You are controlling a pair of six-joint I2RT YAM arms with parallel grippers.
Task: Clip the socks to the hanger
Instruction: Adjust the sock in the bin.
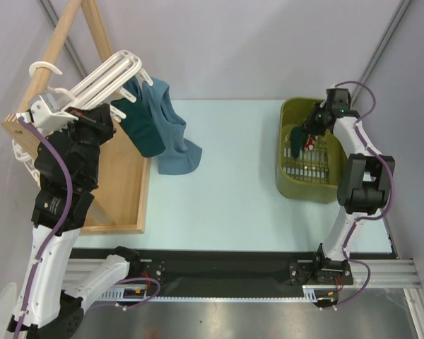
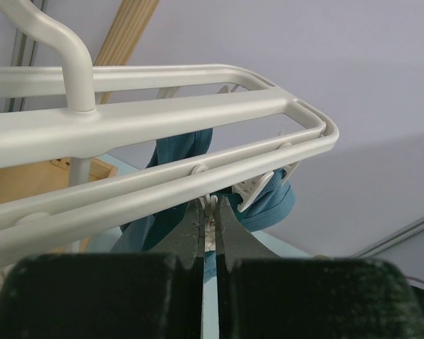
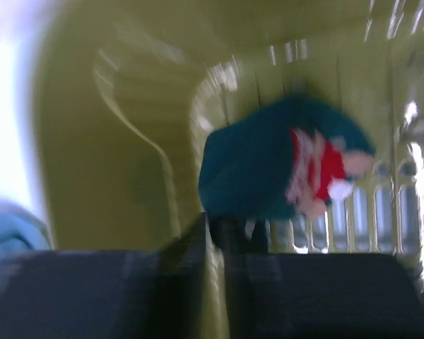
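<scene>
I count two socks already on the hanger [image 1: 102, 74]: a dark teal sock [image 1: 143, 123] and a steel-blue sock [image 1: 173, 138] hang side by side from its far end, above the left part of the desk [image 1: 233, 198], beside the wooden rack [image 1: 120, 191]. I see at least one more to do: a teal motif sock [image 3: 265, 169], with red and white on it, is over in the olive basket [image 1: 291, 106] on the right. I can't tell whether more lie under it.

My left gripper [image 2: 208, 240] is pinched almost fully together on a thin white plastic piece under the hanger's bars, so it holds the frame up; I can't tell whether that piece is a clip tab.

My right gripper [image 3: 222, 240] is inside the basket. That wrist view is smeared, but the jaws look nearly closed on the lower edge of the motif sock, which seems raised off the basket floor. I judge this to be the pick-up of the third sock, with carrying and clipping left.
</scene>
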